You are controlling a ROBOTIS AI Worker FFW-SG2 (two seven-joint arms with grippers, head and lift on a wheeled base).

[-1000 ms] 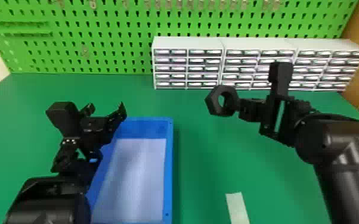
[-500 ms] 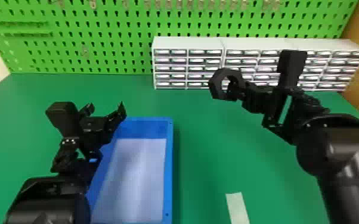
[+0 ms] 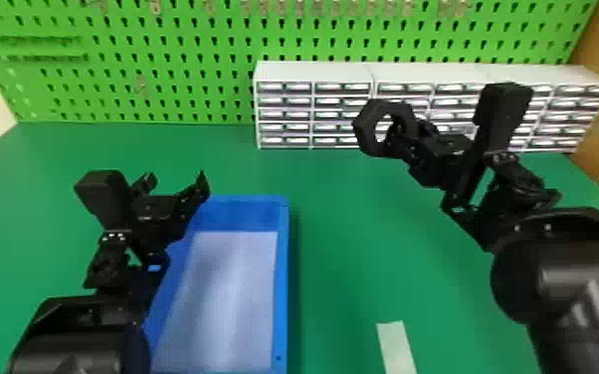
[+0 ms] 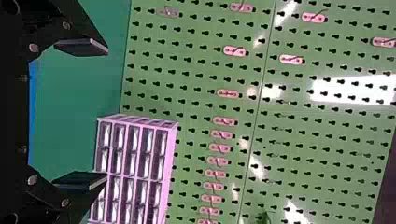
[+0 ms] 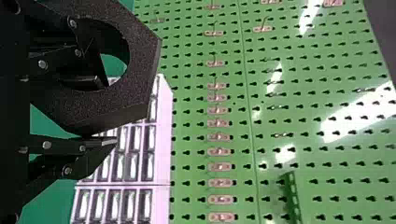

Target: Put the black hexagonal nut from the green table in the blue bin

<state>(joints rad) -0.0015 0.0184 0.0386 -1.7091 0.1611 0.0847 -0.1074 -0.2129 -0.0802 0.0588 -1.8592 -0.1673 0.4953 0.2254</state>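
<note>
Toward the left of the worktop (image 3: 333,258), and over the left edge of the blue bin (image 3: 282,278), is the left gripper (image 3: 176,181). Its claw is released: the fingers (image 4: 80,46) (both visible in the left wrist view) stand well apart with a gap between them. Right of this claw, the bin's far right corner and its right edge lie exposed, together with its pale floor (image 3: 229,298). A green pegboard (image 3: 164,49) rises behind the worktop's far edge. Along that same edge, from near its middle toward the far right corner, stand white drawer units (image 3: 313,74). Next comes the black hexagonal nut (image 3: 367,130), which is held in the air to the right of the bin, with its hole partly facing the head camera. A pale strip (image 3: 395,348) lies on the worktop, to the right of the bin's right edge. Farthest right is the right gripper (image 3: 410,130), its claw clenched on the nut: one finger passes into the hole (seen most plainly in the right wrist view), and the other lies along the outer side of the rim.
</note>
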